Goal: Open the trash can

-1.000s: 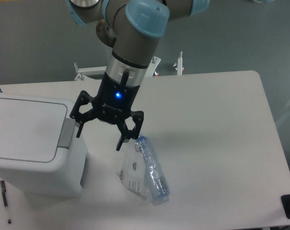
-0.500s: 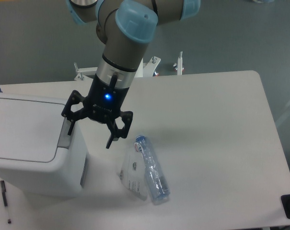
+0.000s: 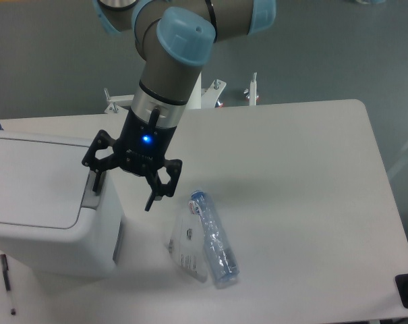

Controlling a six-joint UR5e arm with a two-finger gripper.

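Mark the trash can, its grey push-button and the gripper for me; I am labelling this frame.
trash can (image 3: 35, 179), fixed camera, middle of the flat lid.
grey push-button (image 3: 90, 194), fixed camera, tab on the rim.
gripper (image 3: 121, 188), fixed camera, midway between fingertips.

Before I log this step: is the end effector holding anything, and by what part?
Nothing is held. The end effector is open, beside the bin near its grey tab.

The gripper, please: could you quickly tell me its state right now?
Gripper: open, holding nothing, one finger over the trash can's grey tab.
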